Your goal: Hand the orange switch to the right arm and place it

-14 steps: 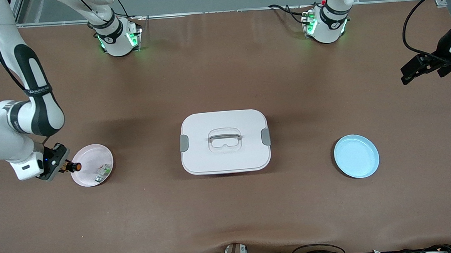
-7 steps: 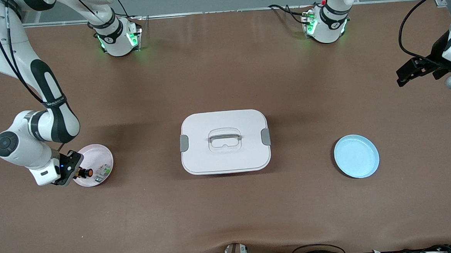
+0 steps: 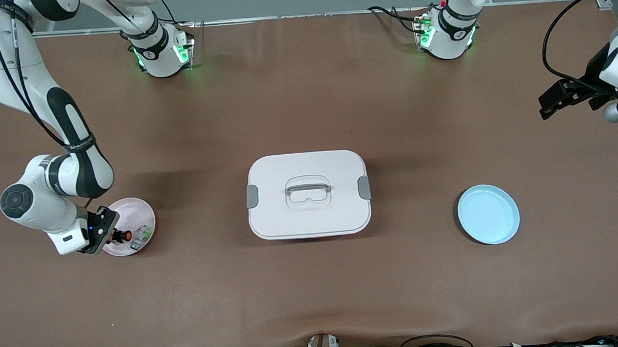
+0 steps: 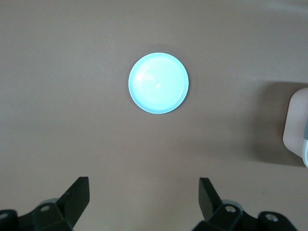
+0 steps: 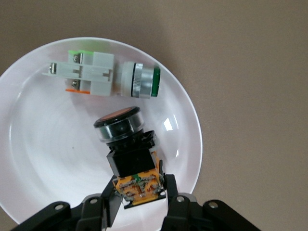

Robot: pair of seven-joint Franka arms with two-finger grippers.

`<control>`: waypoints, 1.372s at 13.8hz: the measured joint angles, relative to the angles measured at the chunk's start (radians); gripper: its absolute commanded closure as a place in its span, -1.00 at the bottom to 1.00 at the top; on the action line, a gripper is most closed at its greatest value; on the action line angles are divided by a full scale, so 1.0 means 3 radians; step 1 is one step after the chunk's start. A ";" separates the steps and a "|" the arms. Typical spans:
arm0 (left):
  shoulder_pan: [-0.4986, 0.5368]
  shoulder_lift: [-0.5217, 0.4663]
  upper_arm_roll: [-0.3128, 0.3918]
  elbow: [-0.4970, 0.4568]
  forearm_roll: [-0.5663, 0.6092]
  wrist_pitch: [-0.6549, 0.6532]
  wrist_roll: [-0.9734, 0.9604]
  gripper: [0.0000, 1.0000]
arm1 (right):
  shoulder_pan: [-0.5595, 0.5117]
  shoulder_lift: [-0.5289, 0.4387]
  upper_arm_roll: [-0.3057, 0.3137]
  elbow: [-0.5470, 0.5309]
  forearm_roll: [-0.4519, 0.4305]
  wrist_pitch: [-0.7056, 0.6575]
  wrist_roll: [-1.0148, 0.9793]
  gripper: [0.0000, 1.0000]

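The orange switch [image 3: 122, 236], a black block with an orange cap, is gripped by my right gripper [image 3: 112, 236], which is shut on its body. It hangs low over the pink plate [image 3: 131, 215], beside a green-white-grey part [image 3: 142, 235]. In the right wrist view the switch [image 5: 127, 154] sits between my right gripper's [image 5: 138, 197] fingers [image 5: 109, 202], cap toward the green part [image 5: 101, 79], over the plate [image 5: 43, 144]. My left gripper [image 3: 548, 106] is open and empty, up over the left arm's end of the table; it also shows in the left wrist view [image 4: 144, 190].
A white lidded box [image 3: 308, 194] with a handle sits mid-table; its corner shows in the left wrist view [image 4: 297, 125]. An empty blue plate [image 3: 488, 214] lies toward the left arm's end, and shows in the left wrist view [image 4: 159, 83].
My right gripper has carried the orange switch from the pink plate's edge to over the plate's inside, beside the green part. My left gripper has drifted slightly toward the table's middle.
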 measured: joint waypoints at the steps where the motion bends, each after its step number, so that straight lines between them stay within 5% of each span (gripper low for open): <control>1: 0.0000 0.0000 0.0000 0.0000 0.0000 0.0003 0.0000 -1.00 | 0.0001 0.0003 0.0000 -0.0002 0.0000 -0.0011 0.0000 0.88; 5: 0.0000 0.0000 0.0000 0.0000 0.0000 0.0031 0.0006 -1.00 | 0.0002 0.0021 0.0000 -0.0014 0.0000 -0.0016 0.0000 0.44; 6: 0.0000 0.0000 0.0000 0.0000 0.0000 0.0038 0.0006 -1.00 | 0.0002 0.0023 0.0000 -0.0019 0.0000 -0.0017 0.0000 0.07; 8: 0.0000 0.0000 0.0001 0.0000 0.0000 0.0040 0.0006 -1.00 | 0.0001 0.0024 0.0000 -0.0026 0.0000 -0.0017 0.0000 -1.00; 15: 0.0016 -0.0005 0.0030 0.0030 -0.0122 0.0048 0.0006 -1.00 | 0.0001 -0.0022 -0.0017 0.0010 0.0000 -0.0047 0.0001 -1.00; 19: 0.0017 -0.0005 0.0030 0.0029 -0.0123 0.0025 0.0006 -1.00 | 0.0001 -0.0272 -0.0021 0.0044 0.0003 -0.0554 0.0200 -1.00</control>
